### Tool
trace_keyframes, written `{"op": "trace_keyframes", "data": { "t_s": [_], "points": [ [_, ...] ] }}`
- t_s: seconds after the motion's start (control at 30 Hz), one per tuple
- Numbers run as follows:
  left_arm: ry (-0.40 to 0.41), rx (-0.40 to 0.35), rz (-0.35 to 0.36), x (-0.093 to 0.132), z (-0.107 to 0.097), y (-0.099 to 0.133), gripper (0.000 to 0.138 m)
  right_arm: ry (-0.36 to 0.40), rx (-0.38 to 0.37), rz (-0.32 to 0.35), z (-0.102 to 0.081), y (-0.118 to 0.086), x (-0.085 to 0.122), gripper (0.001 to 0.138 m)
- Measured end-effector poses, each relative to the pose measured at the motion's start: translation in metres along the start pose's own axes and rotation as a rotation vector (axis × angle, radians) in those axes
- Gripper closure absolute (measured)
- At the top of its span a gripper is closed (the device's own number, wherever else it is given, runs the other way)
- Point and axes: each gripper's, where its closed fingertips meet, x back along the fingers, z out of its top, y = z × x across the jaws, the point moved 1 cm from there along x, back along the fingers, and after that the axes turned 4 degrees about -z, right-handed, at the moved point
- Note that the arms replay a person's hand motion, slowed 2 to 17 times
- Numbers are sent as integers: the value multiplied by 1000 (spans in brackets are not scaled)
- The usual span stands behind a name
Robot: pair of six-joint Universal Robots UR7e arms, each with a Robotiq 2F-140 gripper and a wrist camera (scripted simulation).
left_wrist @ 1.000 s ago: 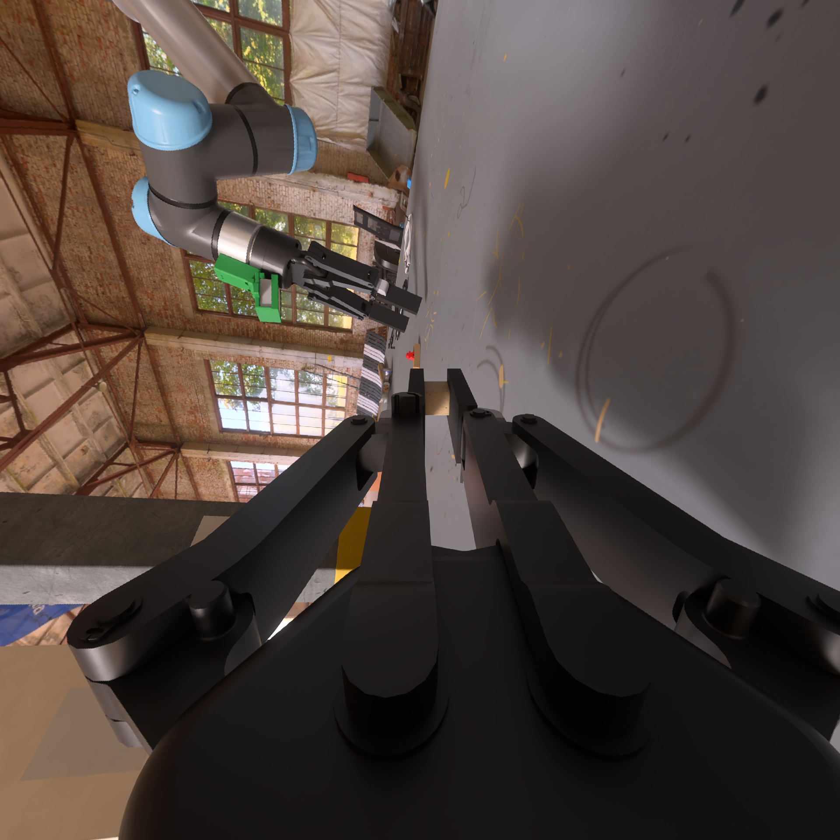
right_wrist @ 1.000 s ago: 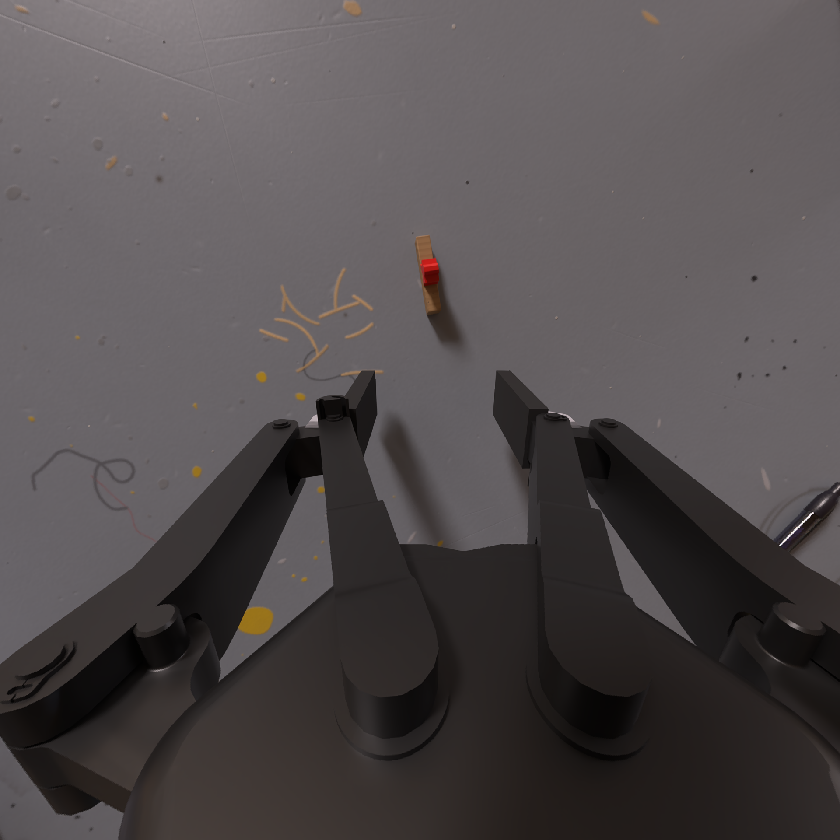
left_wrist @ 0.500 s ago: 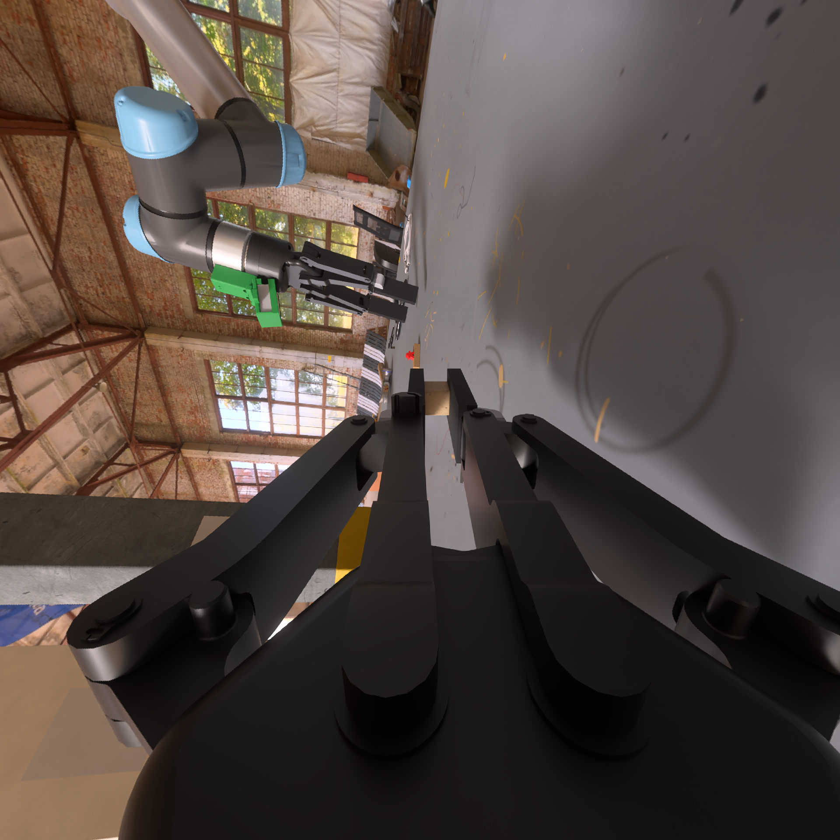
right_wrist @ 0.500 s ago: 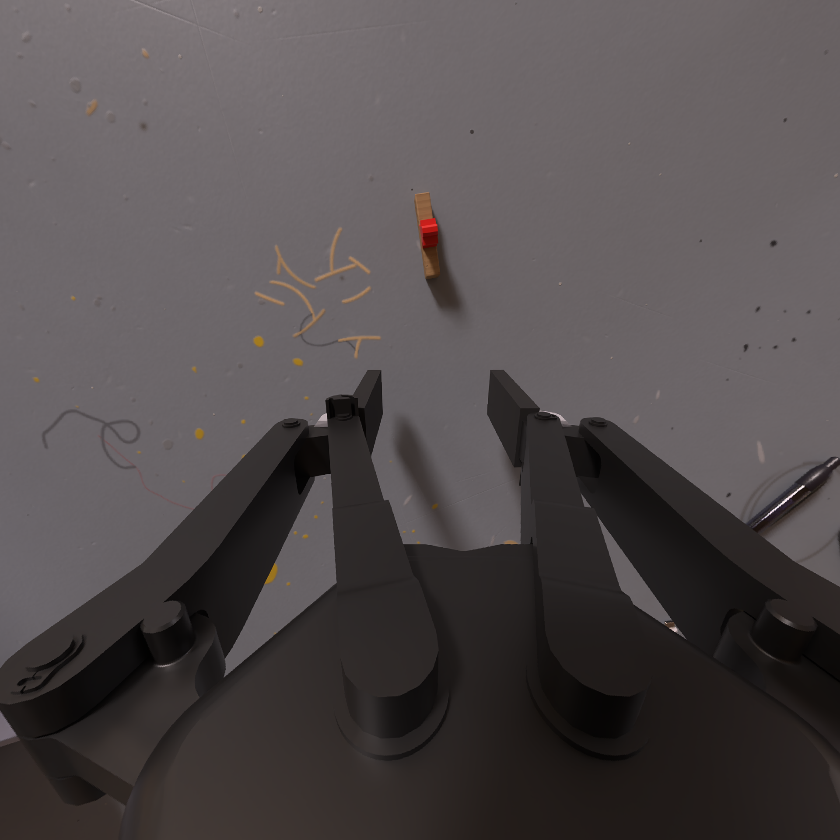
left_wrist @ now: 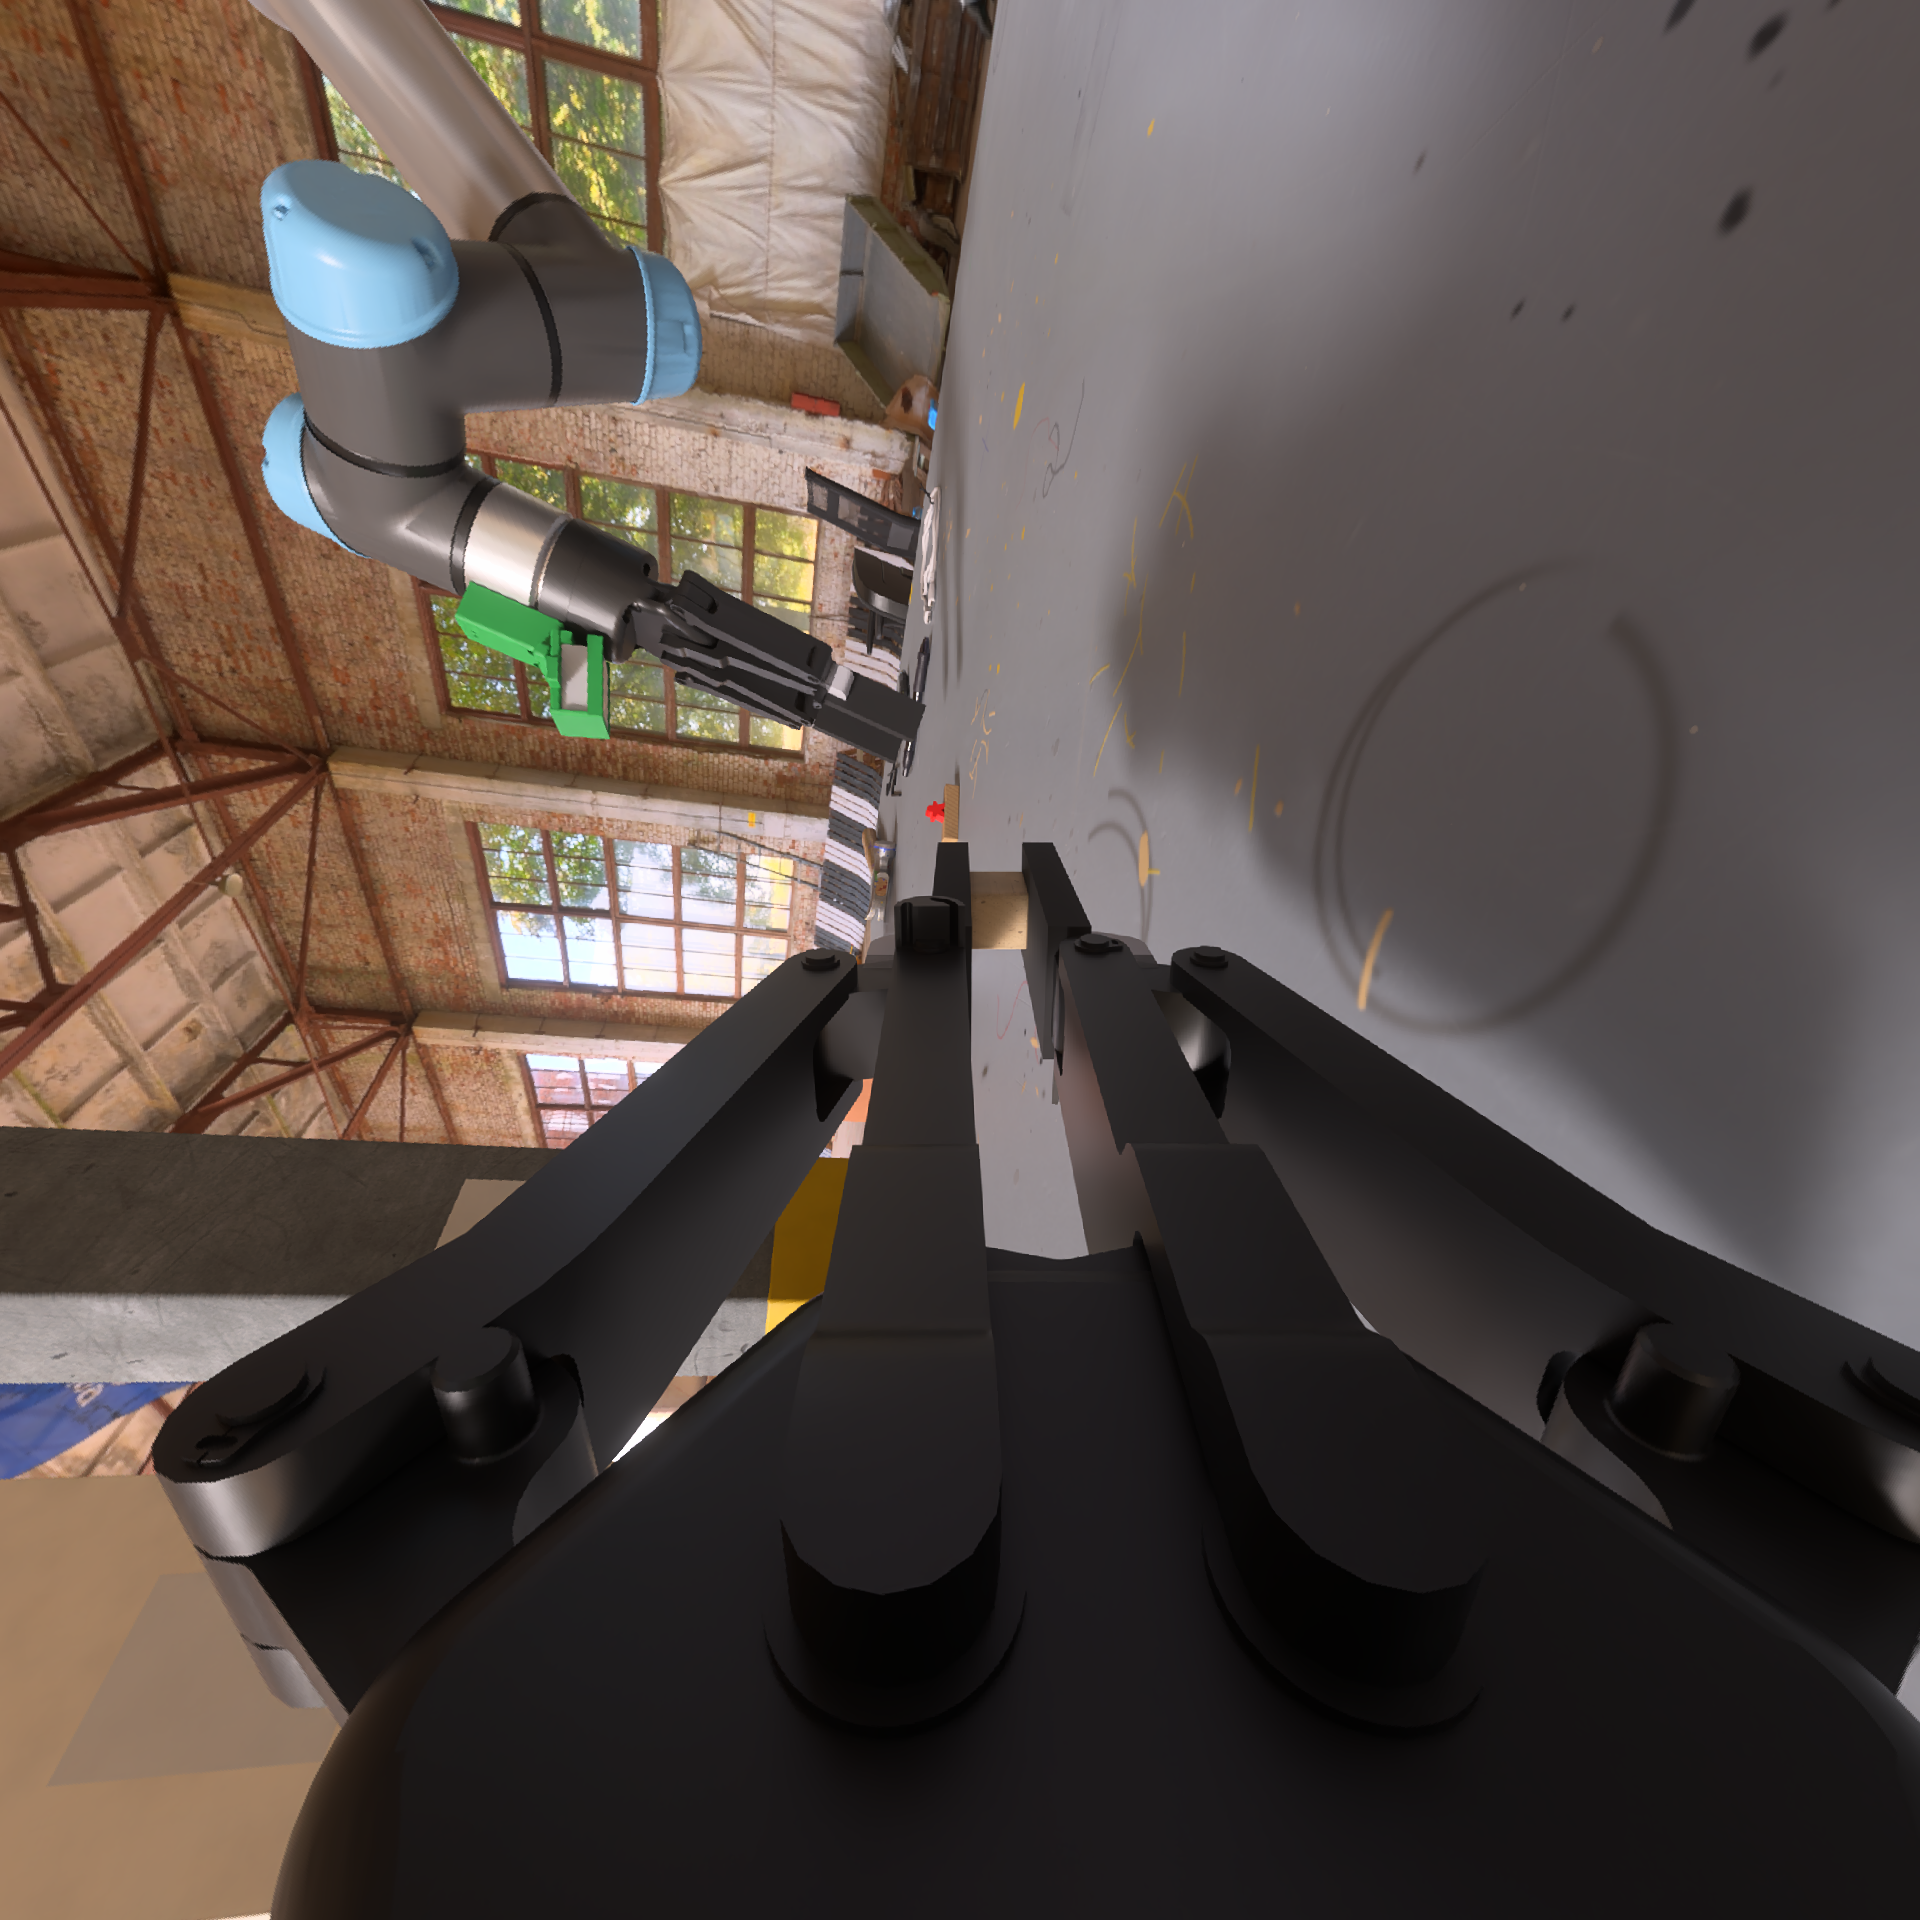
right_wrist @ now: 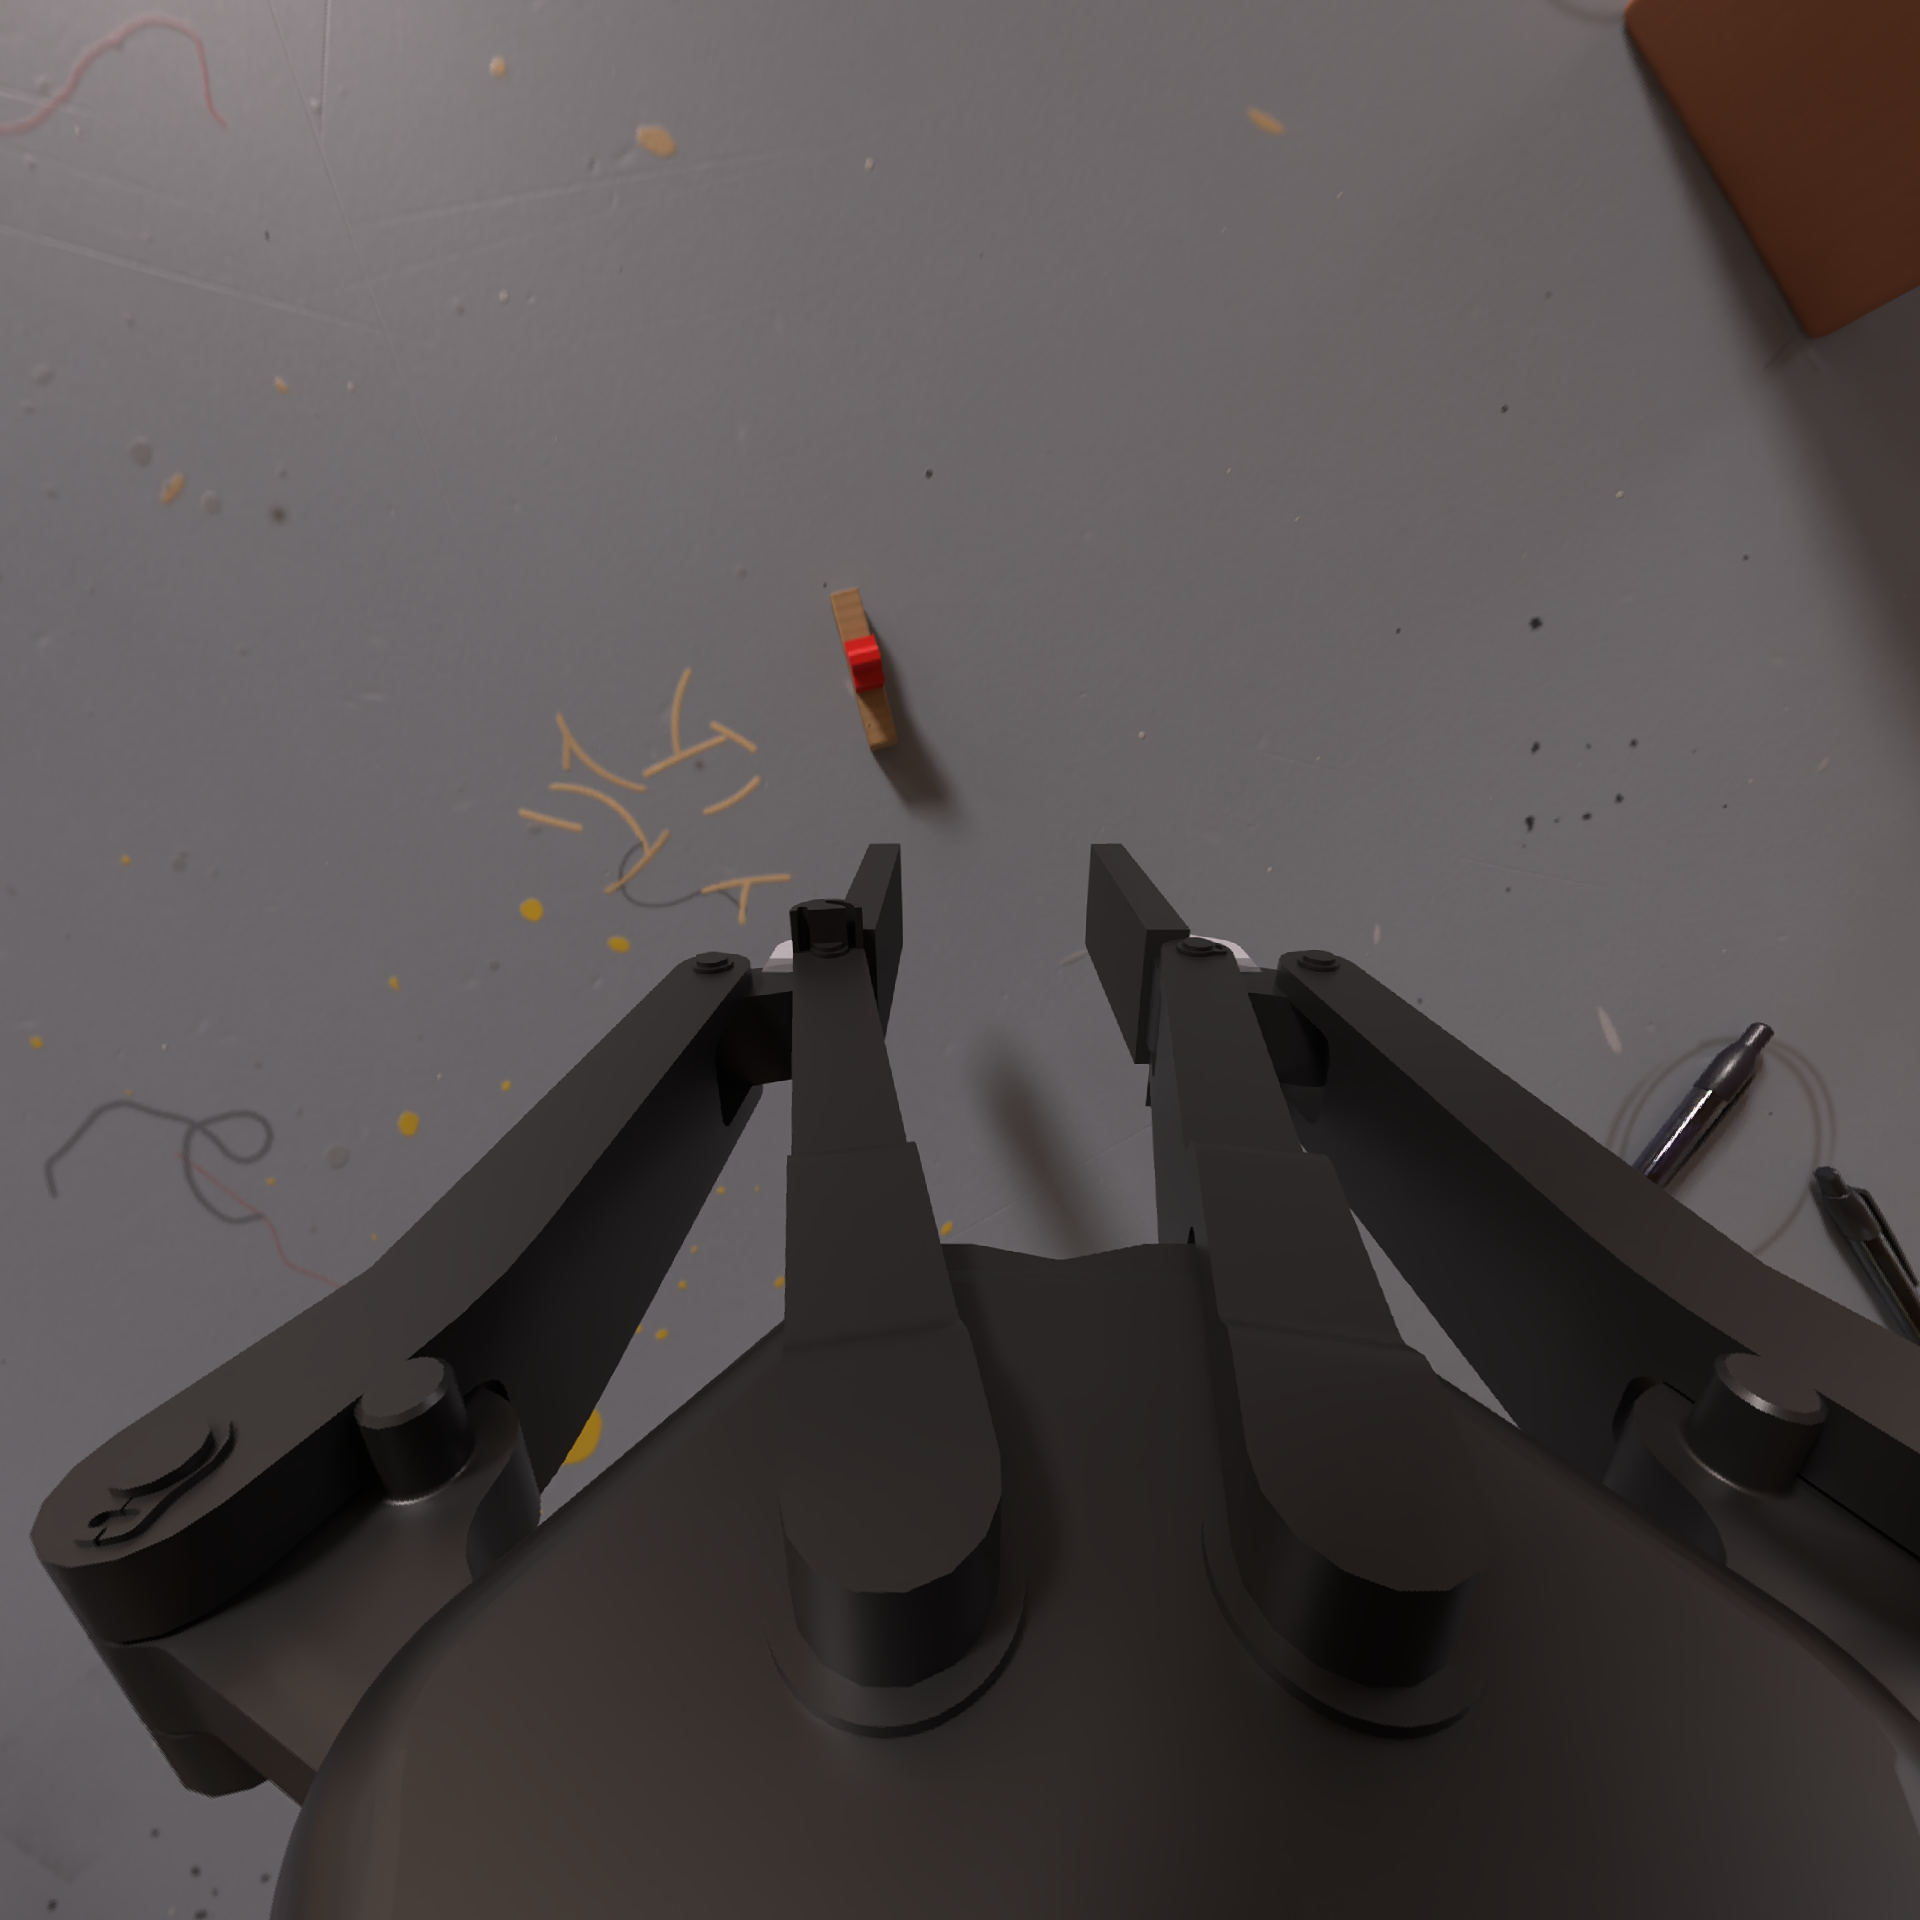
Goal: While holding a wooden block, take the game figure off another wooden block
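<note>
My left gripper (left_wrist: pixel 995 883) is shut on a pale wooden block (left_wrist: pixel 997 912) and holds it beside the grey table (left_wrist: pixel 1455 416). Beyond it a small red game figure (left_wrist: pixel 934 811) sits on a second wooden block (left_wrist: pixel 949 810) on the table. My right gripper (left_wrist: pixel 878 719) hangs above the table, short of that figure. In the right wrist view, my right gripper (right_wrist: pixel 995 883) is open and empty. The red figure (right_wrist: pixel 862 663) sits mid-length on the narrow wooden block (right_wrist: pixel 860 623), ahead and slightly left of the fingertips (right_wrist: pixel 878 883).
Two pens (right_wrist: pixel 1704 1101) lie on the table (right_wrist: pixel 1351 416) at the right of the right wrist view. A brown box (right_wrist: pixel 1808 135) stands at the top right corner. Wood shavings (right_wrist: pixel 644 790) and paint flecks lie left of the block.
My right gripper has risen a little and its fingers have narrowed somewhat. The figure's block now sits lower and further left in its view. The left gripper holds still.
</note>
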Motion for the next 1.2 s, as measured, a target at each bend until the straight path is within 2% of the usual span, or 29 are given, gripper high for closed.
{"op": "trace_keyframes", "data": {
  "t_s": [0.3, 0.5, 0.83, 1.0, 1.2],
  "points": [
    [-1, 0, -2, 0, 0, 0, 125, 87, -38, -44, 19, 10, 0, 99],
    [-1, -1, -4, 0, 0, 1, 125, 92, -45, -90, 25, 16, -3, 102],
    [-1, -3, -4, 0, 0, 1, 125, 79, -47, -124, 33, 22, -11, 107],
    [-1, -3, -4, 0, 0, 1, 125, 70, -52, -91, 36, 19, -16, 108],
    [-1, -4, -4, 0, 0, 1, 125, 96, -41, 11, 45, 6, -20, 109]
  ]
}}
